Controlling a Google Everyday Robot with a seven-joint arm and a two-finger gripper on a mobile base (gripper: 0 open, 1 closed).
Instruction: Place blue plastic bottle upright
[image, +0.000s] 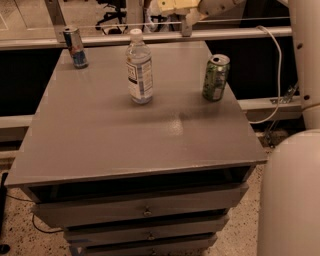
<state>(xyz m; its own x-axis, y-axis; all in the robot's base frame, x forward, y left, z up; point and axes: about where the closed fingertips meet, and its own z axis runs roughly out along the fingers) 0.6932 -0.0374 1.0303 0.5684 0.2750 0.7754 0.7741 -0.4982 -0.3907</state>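
Upright blue plastic bottle (139, 67) stands far-centre on your table (125, 145), its label unreadable, with the green can (216, 77) to its right. Your gripper (182, 15) hangs above the far edge; its spread cannot be told.

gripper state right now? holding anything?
gripper: above far edge of the table, open or closed cannot be told. blue plastic bottle stands upright on the table, apart from it.

White arm (220, 6), yellowish claw (176, 9) top centre

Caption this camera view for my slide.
Bottle upright on table between blue can and green can; gripper above far edge.
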